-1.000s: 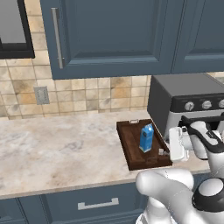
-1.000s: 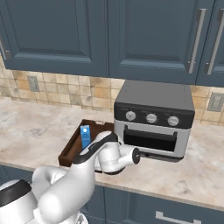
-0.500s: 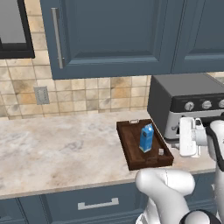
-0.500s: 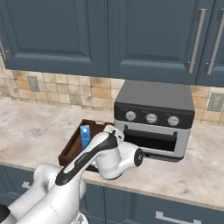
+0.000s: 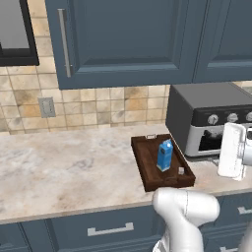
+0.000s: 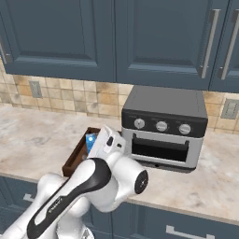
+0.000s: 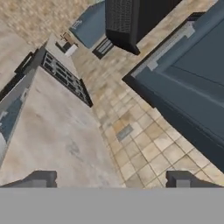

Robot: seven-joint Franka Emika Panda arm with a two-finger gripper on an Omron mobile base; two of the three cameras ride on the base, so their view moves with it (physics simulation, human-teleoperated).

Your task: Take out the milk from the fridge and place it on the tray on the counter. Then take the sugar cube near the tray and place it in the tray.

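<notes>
The blue milk carton stands upright in the dark brown tray on the beige counter. The tiny whitish sugar cube lies inside the tray near its front right corner. In the right base view my arm covers most of the tray, and a strip of the milk shows beside it. My white hand hangs to the right of the tray, in front of the toaster oven. In the hand view my gripper is open, its tips wide apart with nothing between them. The fridge is out of view.
A grey toaster oven stands right of the tray against the tiled backsplash. Dark blue wall cabinets hang above. A wall outlet sits in the tiles at left. Drawers with silver handles run below the counter.
My hand has lifted off the tray and swung to the right, in front of the toaster oven. The milk and the sugar cube stay in the tray.
</notes>
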